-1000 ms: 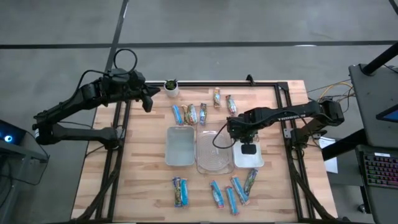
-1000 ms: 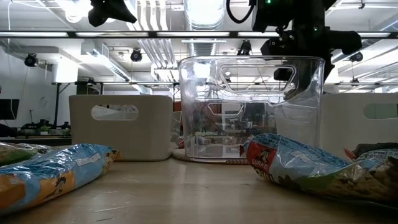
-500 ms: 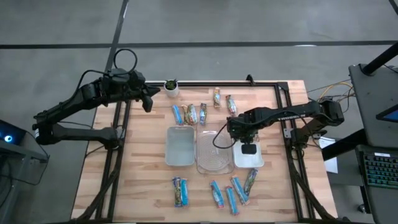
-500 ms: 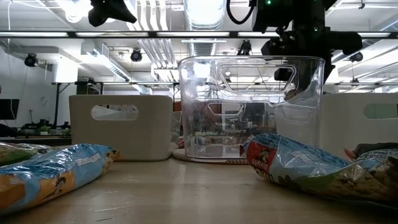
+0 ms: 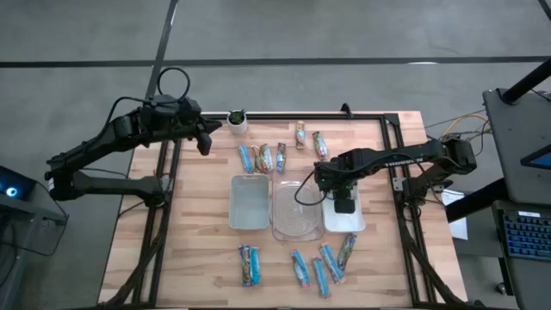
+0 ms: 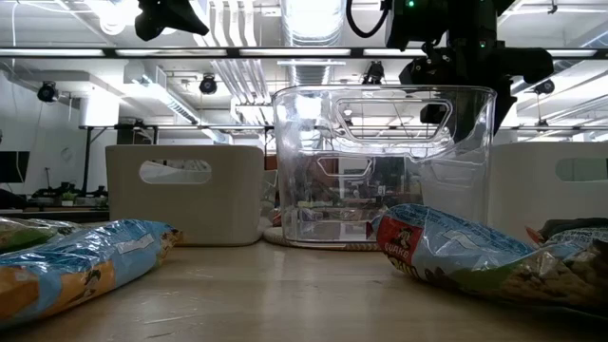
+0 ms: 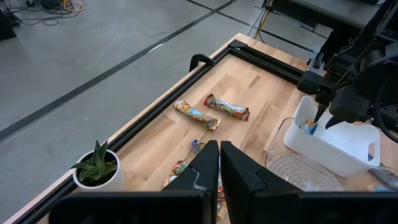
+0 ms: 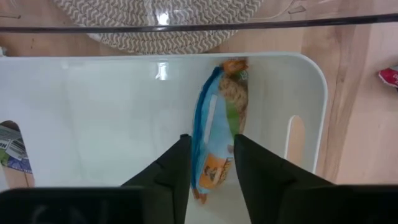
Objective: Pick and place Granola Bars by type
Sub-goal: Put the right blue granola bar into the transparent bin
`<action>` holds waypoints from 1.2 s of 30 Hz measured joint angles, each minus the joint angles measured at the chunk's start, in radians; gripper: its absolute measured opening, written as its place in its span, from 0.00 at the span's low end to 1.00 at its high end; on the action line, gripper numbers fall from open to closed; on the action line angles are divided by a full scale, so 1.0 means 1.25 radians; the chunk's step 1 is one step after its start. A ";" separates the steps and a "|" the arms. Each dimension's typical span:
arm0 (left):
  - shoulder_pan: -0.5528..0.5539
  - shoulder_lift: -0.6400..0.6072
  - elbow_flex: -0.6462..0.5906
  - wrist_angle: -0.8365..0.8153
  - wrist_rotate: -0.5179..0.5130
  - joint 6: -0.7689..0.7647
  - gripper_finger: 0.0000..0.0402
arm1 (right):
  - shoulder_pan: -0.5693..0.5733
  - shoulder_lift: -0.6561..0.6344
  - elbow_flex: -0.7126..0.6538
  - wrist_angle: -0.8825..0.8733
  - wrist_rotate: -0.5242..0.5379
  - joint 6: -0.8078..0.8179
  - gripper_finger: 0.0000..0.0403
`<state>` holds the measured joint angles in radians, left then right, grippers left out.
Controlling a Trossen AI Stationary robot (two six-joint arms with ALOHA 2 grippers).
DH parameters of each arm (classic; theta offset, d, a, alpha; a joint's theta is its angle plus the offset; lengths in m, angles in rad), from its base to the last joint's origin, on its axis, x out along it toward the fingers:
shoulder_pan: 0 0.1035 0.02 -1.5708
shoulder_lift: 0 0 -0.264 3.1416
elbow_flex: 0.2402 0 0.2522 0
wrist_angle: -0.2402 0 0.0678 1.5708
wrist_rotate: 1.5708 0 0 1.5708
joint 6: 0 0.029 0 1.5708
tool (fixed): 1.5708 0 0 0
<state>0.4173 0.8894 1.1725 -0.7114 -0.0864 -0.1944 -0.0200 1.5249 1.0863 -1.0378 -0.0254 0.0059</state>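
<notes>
Granola bar (image 8: 214,146), blue, stands on edge between the right gripper (image 8: 211,163) fingers inside the white tray (image 8: 93,118), frame centre; gripper narrow around it, grip or release unclear. Left gripper (image 7: 219,163) closed, parked above the table (image 7: 249,87) edge, waiting

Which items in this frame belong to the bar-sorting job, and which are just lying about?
Part of the job:
- shiny-wrapped granola bars at the table's far side and near side
- blue-wrapped bar between the right pincer's fingers, inside the white plastic tray
- pale grey tray
- clear plastic tray

Lying about:
- small white pot with green plant
- left pincer, waiting shut beside the table's far-left corner
</notes>
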 joint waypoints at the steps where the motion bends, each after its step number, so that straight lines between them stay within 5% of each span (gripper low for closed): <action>1: 0.000 0.000 0.000 0.000 0.000 0.000 0.00 | 0.000 0.000 0.000 0.000 0.000 0.001 0.29; 7: 0.000 0.000 0.000 0.000 0.000 0.000 0.00 | 0.000 -0.002 0.010 -0.003 0.000 0.001 0.26; 15: 0.000 0.000 0.000 0.000 0.000 0.000 0.00 | 0.000 -0.005 0.114 -0.049 0.005 -0.002 0.04; 22: 0.000 0.000 0.000 0.000 0.000 0.000 0.00 | -0.001 -0.006 0.274 -0.116 0.129 0.041 0.02; 28: 0.000 0.000 0.000 0.000 0.011 0.000 0.00 | -0.003 -0.006 0.390 -0.155 0.126 0.042 0.02; 36: 0.000 0.000 0.000 0.000 0.020 0.035 0.00 | 0.012 -0.004 0.488 -0.156 -0.103 0.106 0.02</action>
<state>0.4175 0.8898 1.1725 -0.7109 -0.0612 -0.1503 -0.0049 1.5195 1.6967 -1.2326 -0.1535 0.1389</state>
